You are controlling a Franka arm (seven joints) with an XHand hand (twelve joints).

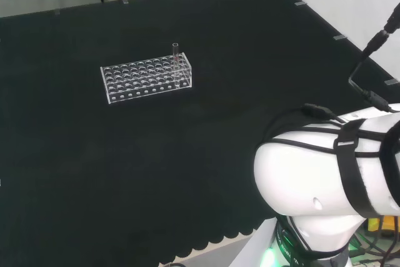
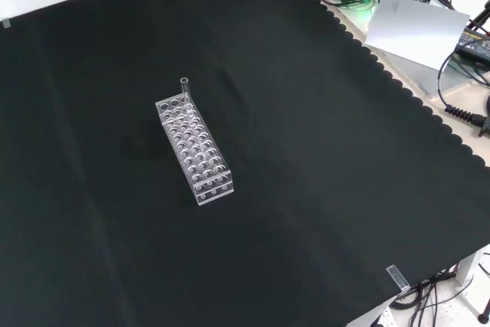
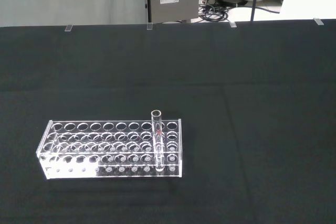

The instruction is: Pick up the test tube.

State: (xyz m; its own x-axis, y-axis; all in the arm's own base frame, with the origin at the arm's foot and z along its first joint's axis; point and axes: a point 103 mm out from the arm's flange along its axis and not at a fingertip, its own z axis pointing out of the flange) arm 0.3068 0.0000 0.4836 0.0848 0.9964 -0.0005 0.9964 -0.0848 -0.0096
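In the head view a clear test tube (image 1: 176,54) stands upright in a clear rack (image 1: 147,80) on the black-clothed counter (image 1: 75,173), seated in a hole near the rack's far right corner, its open mouth up and its long axis vertical; the arm's white link (image 1: 319,186) sits well apart at lower right, and whether the hand's fingers are apart or together I cannot tell. In the front view the test tube (image 2: 184,89) rises from the far end of the rack (image 2: 196,151), which runs lengthwise away from the camera. In the wrist view the test tube (image 3: 157,140) pokes above the rack (image 3: 110,148) near one end. It looks light, stiff, smooth and breakable, probably slippery; the exposed upper part above the rack seems the place to pinch, then lift straight up.
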